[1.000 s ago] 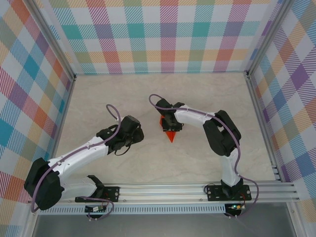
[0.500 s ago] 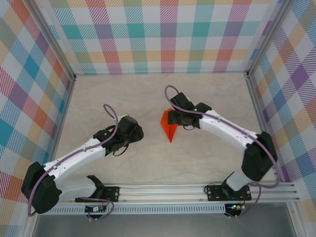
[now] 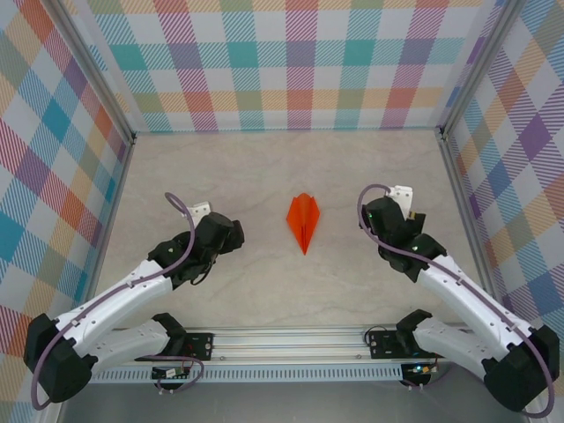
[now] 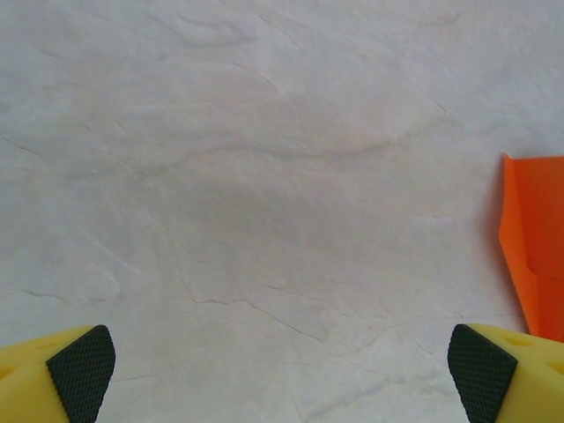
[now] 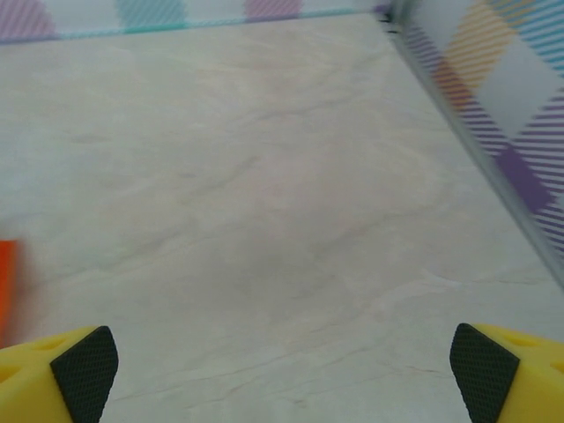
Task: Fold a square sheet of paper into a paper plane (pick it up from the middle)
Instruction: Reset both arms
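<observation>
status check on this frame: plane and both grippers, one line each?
paper plane: folded into a pointed dart, lying flat on the table, nose toward the arm bases, held by neither gripper.
left gripper: open, empty, over bare table to the plane's left.
right gripper: open, empty, over bare table to the plane's right.

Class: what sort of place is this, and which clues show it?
Probably a robot test cell: checked walls enclose a marble-look table, with left arm and right arm bolted to a metal rail.
</observation>
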Motion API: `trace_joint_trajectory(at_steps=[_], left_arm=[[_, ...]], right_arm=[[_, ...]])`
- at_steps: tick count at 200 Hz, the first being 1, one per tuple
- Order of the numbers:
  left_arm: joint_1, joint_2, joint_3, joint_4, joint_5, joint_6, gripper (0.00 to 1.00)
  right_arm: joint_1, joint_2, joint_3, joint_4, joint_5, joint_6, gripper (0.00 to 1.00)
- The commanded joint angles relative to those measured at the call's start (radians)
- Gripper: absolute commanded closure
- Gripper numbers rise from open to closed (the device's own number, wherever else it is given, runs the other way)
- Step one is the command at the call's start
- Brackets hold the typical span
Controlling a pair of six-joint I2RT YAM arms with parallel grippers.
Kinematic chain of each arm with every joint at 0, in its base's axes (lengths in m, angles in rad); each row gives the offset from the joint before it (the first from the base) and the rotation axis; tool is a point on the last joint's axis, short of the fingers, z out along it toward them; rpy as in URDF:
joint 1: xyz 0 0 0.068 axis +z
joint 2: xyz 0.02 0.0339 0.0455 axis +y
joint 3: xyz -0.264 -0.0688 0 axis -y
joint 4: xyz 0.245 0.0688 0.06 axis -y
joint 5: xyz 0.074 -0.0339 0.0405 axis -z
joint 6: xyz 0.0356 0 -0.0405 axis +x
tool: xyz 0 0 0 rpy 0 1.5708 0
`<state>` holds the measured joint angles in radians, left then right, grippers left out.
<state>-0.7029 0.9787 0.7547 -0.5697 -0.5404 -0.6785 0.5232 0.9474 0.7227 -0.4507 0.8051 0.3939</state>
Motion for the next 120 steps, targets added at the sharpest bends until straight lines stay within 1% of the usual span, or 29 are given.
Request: trace_joint_trajectory(at_steps=[1,16,31,38,59,71,86,96,108,120], left_arm=[[0.014,-0.035,-0.02,-0.056,-0.142,0.021,0.0],[0.019,-0.037,-0.023,-0.058,-0.167,0.028,0.0],[0.02,-0.035,-0.027,-0.057,-0.207,0.034,0.0],[0.023,-0.033,-0.033,-0.056,-0.233,0.035,0.0],[0.048,-0.026,-0.044,-0.04,-0.291,0.06,0.0],[0.081,-0.019,-0.051,-0.027,-0.313,0.073,0.0],[0.143,-0.004,-0.057,0.002,-0.318,0.089,0.0],[0.185,0.007,-0.076,0.056,-0.314,0.122,0.0],[0.229,0.024,-0.1,0.129,-0.304,0.156,0.0],[0.269,0.048,-0.118,0.208,-0.281,0.201,0.0]], right_arm=[[-0.091,0.003,-0.113,0.173,0.041,-0.099,0.0],[-0.156,0.038,-0.18,0.298,-0.04,-0.153,0.0],[-0.202,0.098,-0.233,0.431,-0.09,-0.182,0.0],[-0.222,0.135,-0.254,0.491,-0.143,-0.196,0.0],[-0.239,0.232,-0.263,0.614,-0.161,-0.244,0.0],[-0.252,0.278,-0.284,0.73,-0.184,-0.278,0.0],[-0.264,0.33,-0.282,0.816,-0.199,-0.31,0.0],[-0.281,0.354,-0.284,0.878,-0.245,-0.321,0.0],[-0.309,0.38,-0.3,0.99,-0.36,-0.337,0.0],[-0.32,0.418,-0.289,1.041,-0.403,-0.374,0.0]])
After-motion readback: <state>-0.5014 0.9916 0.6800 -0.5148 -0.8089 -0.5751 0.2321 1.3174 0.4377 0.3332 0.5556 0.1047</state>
